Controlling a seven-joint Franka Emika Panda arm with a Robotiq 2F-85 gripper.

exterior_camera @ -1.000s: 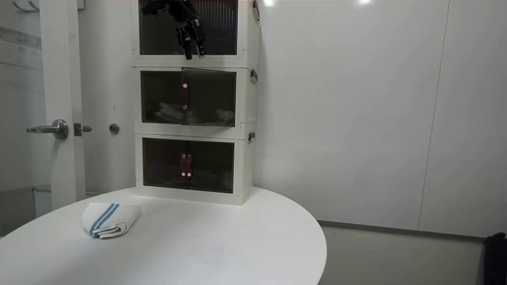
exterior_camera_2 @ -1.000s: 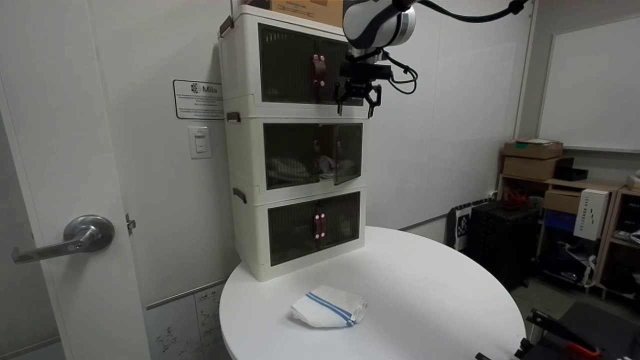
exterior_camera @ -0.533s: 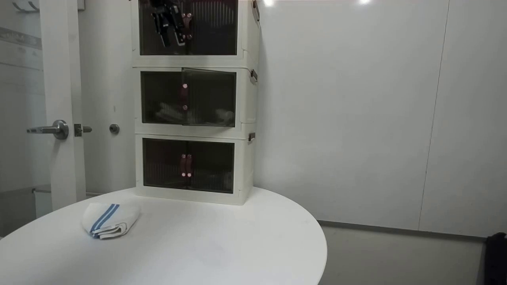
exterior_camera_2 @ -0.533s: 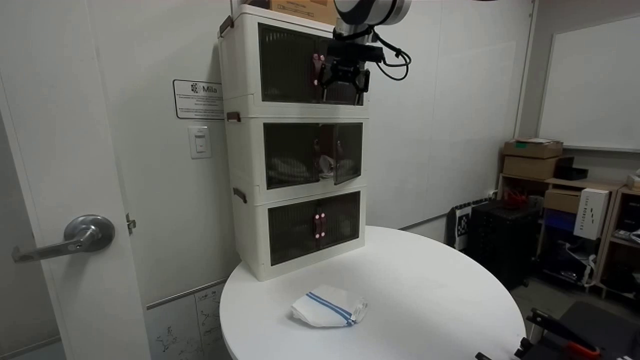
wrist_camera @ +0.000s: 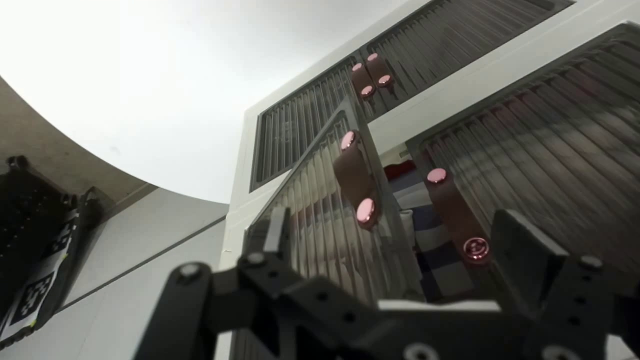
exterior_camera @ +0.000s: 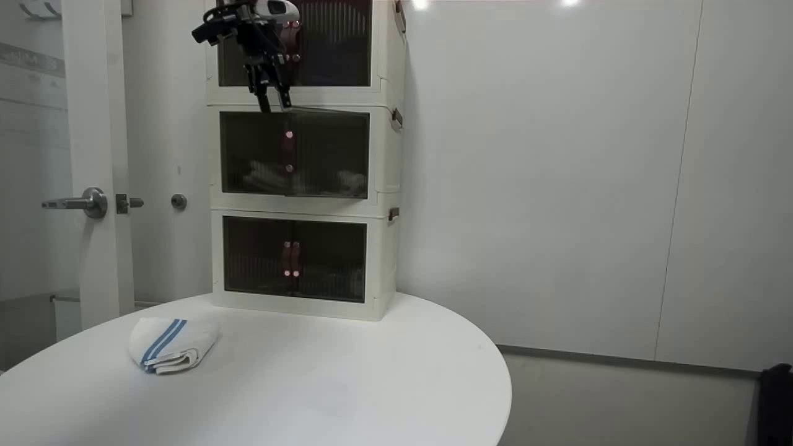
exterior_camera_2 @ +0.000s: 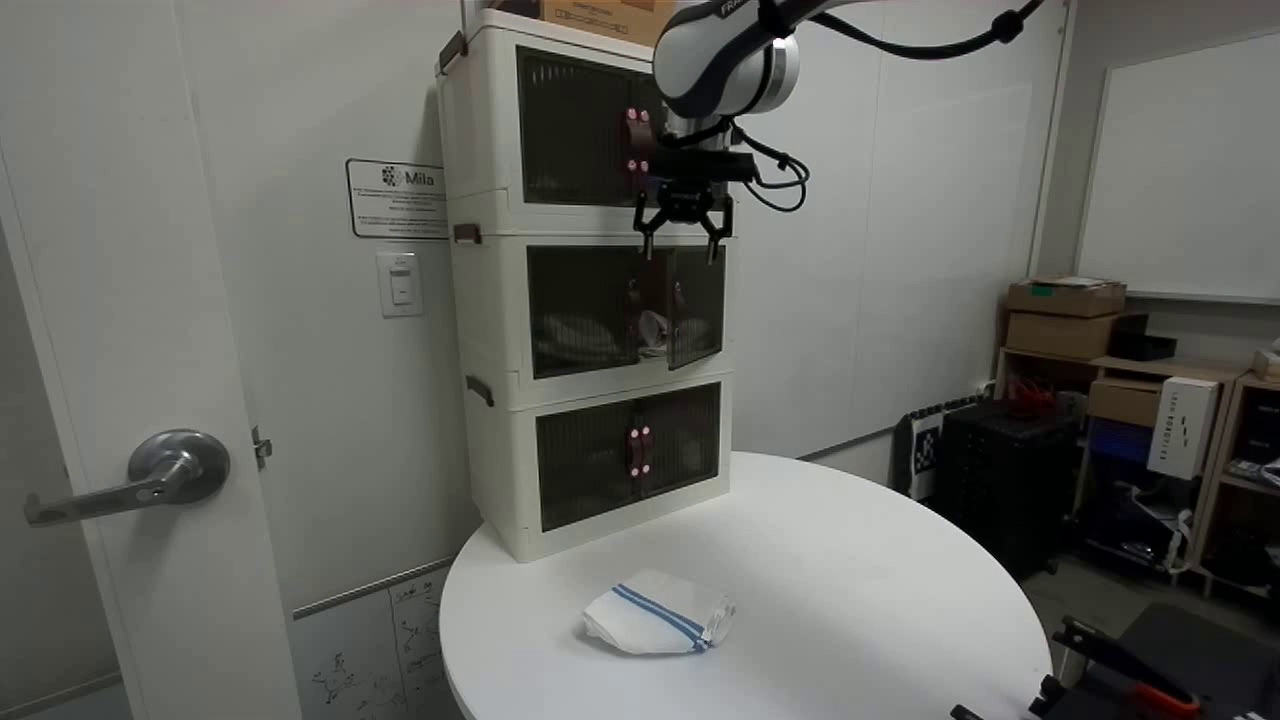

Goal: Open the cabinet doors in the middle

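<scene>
The middle unit's cabinet doors are dark tinted panels. In an exterior view, the left door [exterior_camera_2: 585, 312] looks shut and the right door [exterior_camera_2: 697, 307] stands ajar, with a gap between them. Both doors, left [exterior_camera: 254, 152] and right [exterior_camera: 331, 155], also show in an exterior view. In the wrist view the ajar door [wrist_camera: 315, 220] tilts outward, and the shut door [wrist_camera: 545, 145] lies at right. Brown strap handles with pink studs sit at their inner edges. My gripper [exterior_camera_2: 680, 255] is open and empty, fingers pointing down, near the doors' top edge. It also shows in the wrist view [wrist_camera: 395, 230].
The top unit [exterior_camera_2: 575, 130] and bottom unit [exterior_camera_2: 590, 465] have similar dark doors, shut where visible. A folded white cloth with blue stripes [exterior_camera_2: 655, 612] lies on the round white table [exterior_camera_2: 850, 600]. Checked cloth [wrist_camera: 435, 235] shows inside the gap.
My gripper first rose and moved left in both exterior views, then came down to the middle unit's upper edge. It stays open. The doors have not visibly moved.
</scene>
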